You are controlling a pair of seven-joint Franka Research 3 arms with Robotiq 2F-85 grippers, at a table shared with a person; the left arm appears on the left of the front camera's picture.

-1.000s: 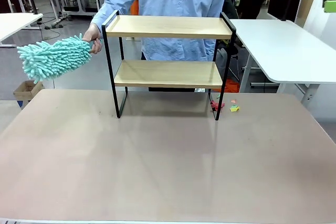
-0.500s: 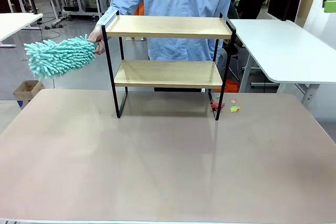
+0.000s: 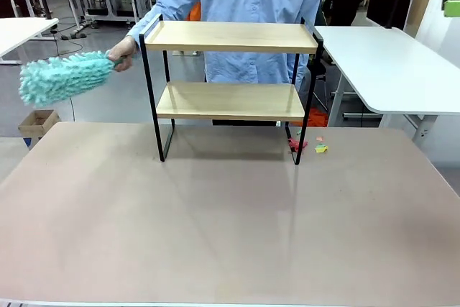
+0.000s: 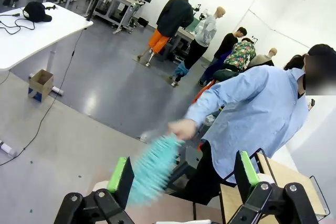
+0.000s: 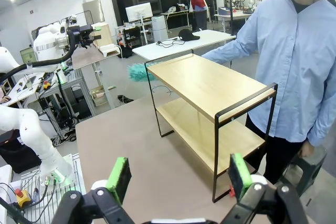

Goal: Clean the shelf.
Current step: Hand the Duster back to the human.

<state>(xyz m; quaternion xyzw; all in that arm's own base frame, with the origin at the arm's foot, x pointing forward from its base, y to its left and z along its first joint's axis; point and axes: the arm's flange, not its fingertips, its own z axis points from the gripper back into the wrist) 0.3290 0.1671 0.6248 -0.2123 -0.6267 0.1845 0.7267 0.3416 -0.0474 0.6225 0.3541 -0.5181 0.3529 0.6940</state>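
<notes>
Though two-tiered, shelf (image 3: 230,70) bare

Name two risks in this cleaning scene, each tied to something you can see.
1. The person's hand holds the duster beside the shelf; a sweep might catch the raised side rail and nudge the light rack.
2. Both grippers, left gripper and right gripper, hang open nearby; reaching in could meet that hand.

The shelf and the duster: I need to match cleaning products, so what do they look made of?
Shelf: boards look like light wood or laminate, matte, faint grain; frame looks like thin black-painted metal. Duster: teal chenille-like microfibre, judging by its fluffy strands.
</notes>
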